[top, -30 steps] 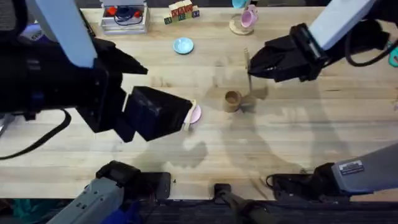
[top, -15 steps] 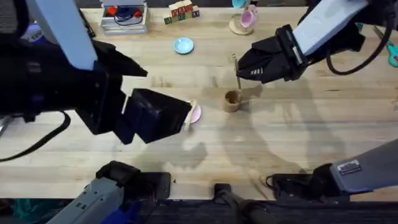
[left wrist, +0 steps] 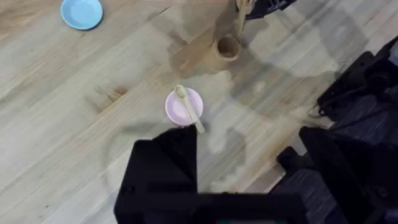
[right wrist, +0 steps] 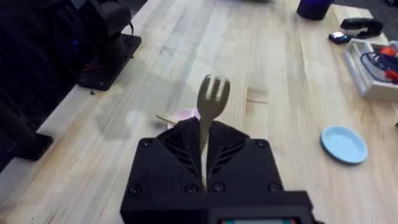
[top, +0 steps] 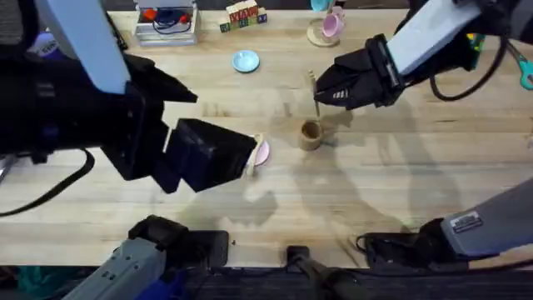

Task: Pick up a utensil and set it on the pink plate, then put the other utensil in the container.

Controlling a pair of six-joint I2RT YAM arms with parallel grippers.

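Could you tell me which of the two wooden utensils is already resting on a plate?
The spoon: it lies across the pink plate, while the fork is clamped in the right pincer above the wooden cup.

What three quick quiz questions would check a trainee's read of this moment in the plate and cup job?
1. True or false: the spoon lies on the pink plate.
2. What does the right gripper hold?
   A. the fork
   B. a pen
   C. the blue plate
3. Fill in: judged from the overhead view, the fork hangs close to the wooden ____, not yet in it.

Key: 1 true; 2 A; 3 cup.
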